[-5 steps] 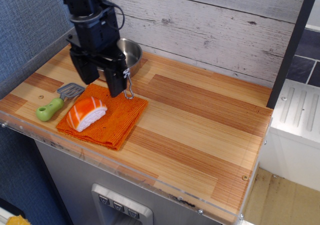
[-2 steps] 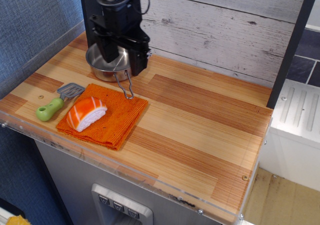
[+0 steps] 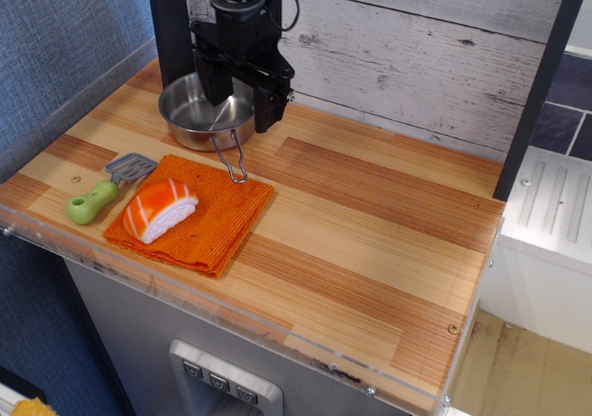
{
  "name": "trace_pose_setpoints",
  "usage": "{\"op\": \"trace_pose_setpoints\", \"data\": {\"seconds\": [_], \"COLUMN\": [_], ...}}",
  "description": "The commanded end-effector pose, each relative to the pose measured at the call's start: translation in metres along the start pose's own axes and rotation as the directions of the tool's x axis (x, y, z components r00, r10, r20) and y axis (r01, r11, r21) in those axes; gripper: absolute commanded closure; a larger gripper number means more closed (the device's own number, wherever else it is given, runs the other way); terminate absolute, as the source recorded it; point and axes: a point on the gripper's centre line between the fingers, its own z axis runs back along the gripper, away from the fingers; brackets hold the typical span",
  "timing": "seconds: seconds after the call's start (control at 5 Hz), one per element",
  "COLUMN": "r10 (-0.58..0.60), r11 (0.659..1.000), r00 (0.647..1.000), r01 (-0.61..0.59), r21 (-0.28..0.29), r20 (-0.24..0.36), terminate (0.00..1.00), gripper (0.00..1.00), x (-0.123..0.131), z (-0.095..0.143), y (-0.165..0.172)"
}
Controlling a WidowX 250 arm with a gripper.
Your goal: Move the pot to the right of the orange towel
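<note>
- Gripper (image 3: 242,99) hangs over the pot's far-right rim, fingers spread apart, gripping nothing; the arm above is cut off by the top edge.
- Pot (image 3: 197,113) sits at far left of the wooden counter (image 3: 370,222); its far-right rim is hidden behind the fingers.
- Wire handle (image 3: 232,157) points toward the near side, slightly right, tip lying on the orange towel (image 3: 208,217).
- Salmon sushi toy (image 3: 160,208) lies on the towel; green-handled spatula (image 3: 104,189) just left.

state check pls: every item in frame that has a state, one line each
claw: open, above the pot's far right rim, holding nothing
pot: upright, empty, on the counter behind the towel; wire handle lying over the towel's back edge
orange towel: folded, flat, sushi on top
salmon sushi toy: resting on the towel's left part
spatula: lying flat, left of the towel
</note>
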Motion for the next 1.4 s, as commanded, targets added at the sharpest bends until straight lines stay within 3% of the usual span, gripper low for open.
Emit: {"op": "trace_pose_setpoints", "data": {"seconds": [0.0,0.2,0.4,0.6,1.2], "r10": [-0.007,-0.013,-0.001,-0.01,-0.027], "r11": [0.996,0.995,0.997,0.998,0.998], "r00": [0.999,1.0,1.0,1.0,0.999], "r01": [0.005,0.011,0.001,0.008,0.025], "r21": [0.084,0.099,0.075,0.062,0.061], "r20": [0.031,0.014,0.008,0.026,0.026], "terminate": [0.0,0.0,0.0,0.0,0.0], "gripper": [0.0,0.0,0.0,1.0,1.0], "x": [0.021,0.029,0.028,0.027,0.018], "z": [-0.005,-0.014,-0.024,-0.022,-0.013], "y": [0.017,0.018,0.018,0.015,0.007]}}
